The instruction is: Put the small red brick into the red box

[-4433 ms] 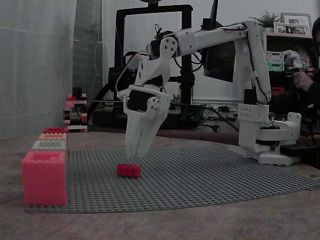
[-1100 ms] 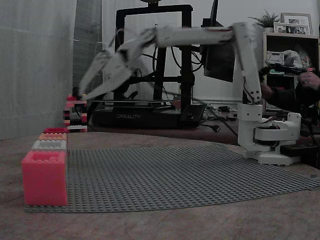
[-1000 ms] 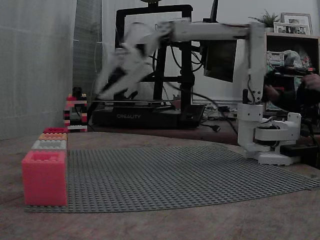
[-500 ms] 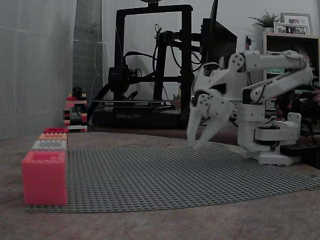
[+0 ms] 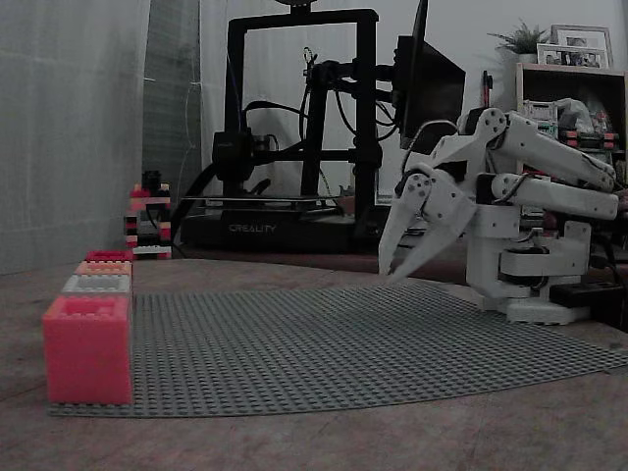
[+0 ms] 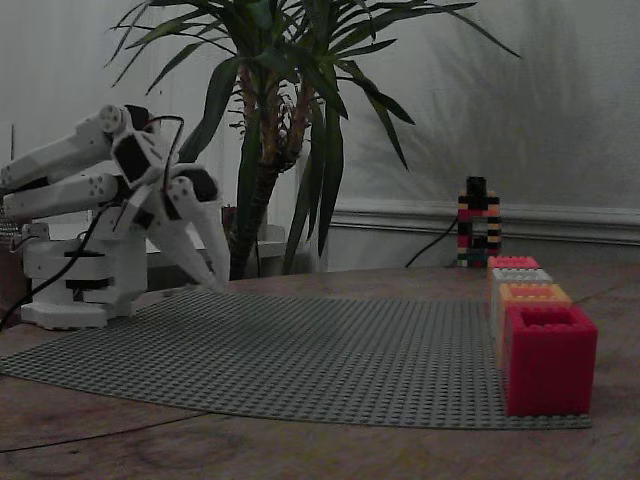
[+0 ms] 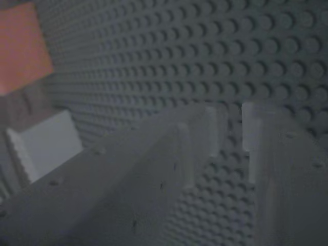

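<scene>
Dim room, wooden bench (image 5: 294, 442) carrying a grey studded baseplate (image 5: 343, 339). Row of boxes along the plate's edge; red box (image 5: 108, 256) is farthest from the camera in a fixed view, probably with the small red brick inside, though its interior is hidden. White arm folded near its base, hand (image 5: 400, 267) shut, empty, poised above the plate.

Dim room: a black 3D printer frame (image 5: 299, 128) and a shelf (image 5: 569, 88) stand behind the table (image 5: 324, 442); a potted palm (image 6: 285, 120) fronts a pale wall (image 6: 540, 100)
</scene>
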{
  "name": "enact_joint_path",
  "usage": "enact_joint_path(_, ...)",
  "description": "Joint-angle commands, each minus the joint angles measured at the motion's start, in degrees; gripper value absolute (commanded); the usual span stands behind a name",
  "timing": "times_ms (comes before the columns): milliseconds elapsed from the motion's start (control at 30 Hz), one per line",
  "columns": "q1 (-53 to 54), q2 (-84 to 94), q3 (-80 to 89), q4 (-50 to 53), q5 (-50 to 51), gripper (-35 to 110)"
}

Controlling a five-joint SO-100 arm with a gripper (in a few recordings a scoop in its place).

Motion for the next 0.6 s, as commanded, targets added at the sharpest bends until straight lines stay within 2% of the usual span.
enact_joint_path(0,-1.23,0.7,0.0,1.41,0.97,0)
enact_joint_path(567,-2.2,0.7,0.0,1.41,1.14,0)
